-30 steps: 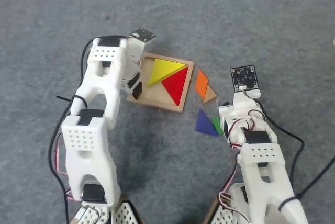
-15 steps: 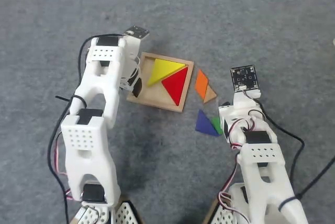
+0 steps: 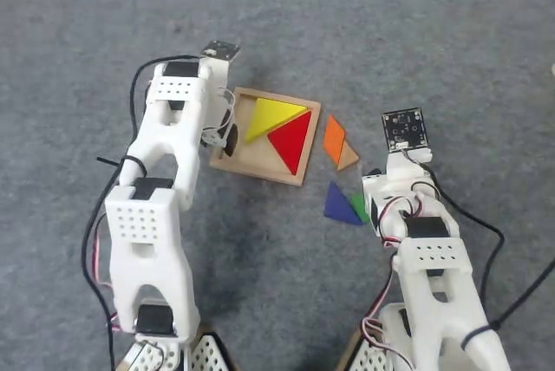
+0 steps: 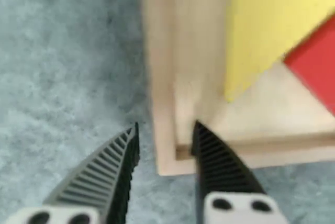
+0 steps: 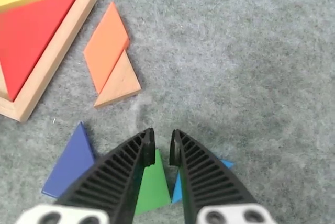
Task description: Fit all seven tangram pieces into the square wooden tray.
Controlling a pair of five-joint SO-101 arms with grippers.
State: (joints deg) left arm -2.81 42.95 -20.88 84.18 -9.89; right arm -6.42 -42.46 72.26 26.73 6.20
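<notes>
A grey carpeted surface (image 3: 434, 50) carries the square wooden tray (image 3: 260, 172). Beside the tray lies an orange parallelogram (image 3: 334, 138), touching a tan triangle (image 3: 348, 157). Near these, a dark blue triangle (image 3: 339, 203) meets a green triangle (image 3: 359, 207), which has a light blue piece (image 5: 176, 191) against it.

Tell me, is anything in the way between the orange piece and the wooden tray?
Nothing lies between them: just bare grey carpet separates the orange piece from the rim of the tray. Inside, though, the red triangle and yellow triangle fill the side nearest it, so the free space is on the far side.
</notes>
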